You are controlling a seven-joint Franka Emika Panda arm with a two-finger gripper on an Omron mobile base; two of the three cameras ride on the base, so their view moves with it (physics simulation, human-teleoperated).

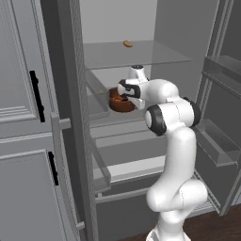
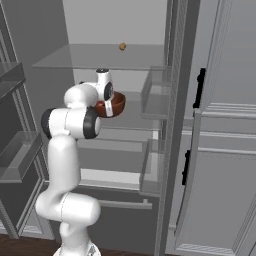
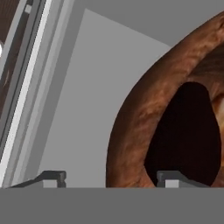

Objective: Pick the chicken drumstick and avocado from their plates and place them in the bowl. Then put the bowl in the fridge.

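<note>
Now: bowl inside the open fridge, open fingers around its rim

Seen from the hand view, the gripper [image 3: 109, 180] straddles the rim of the bowl [image 3: 144, 113]: one fingertip sits outside the wall, the other inside, above the dark avocado [image 3: 186, 135] lying in the bowl. A sliver of orange-brown at the right edge looks like the chicken drumstick [image 3: 218, 107], though too little shows to be sure. The fingers stand wide open around the bowl's rim, not gripping it.

From the left base view, the bowl [image 1: 121, 101] sits at the level of the middle glass shelf [image 1: 101, 118], well inside the fridge [image 1: 188, 42]; whether it touches the shelf cannot be told. The fridge's back and side walls stand clear of the bowl, and the upper glass shelf [image 1: 141, 52], carrying a small tan item [image 1: 127, 44], leaves open height above it. Door bins [image 2: 156, 97] flank the opening on both sides, apart from the bowl.

The arm [image 1: 172, 141] rises upright from the base, bends at the elbow in front of the shelves, and reaches horizontally inward, wrist angled toward the bowl.
</note>
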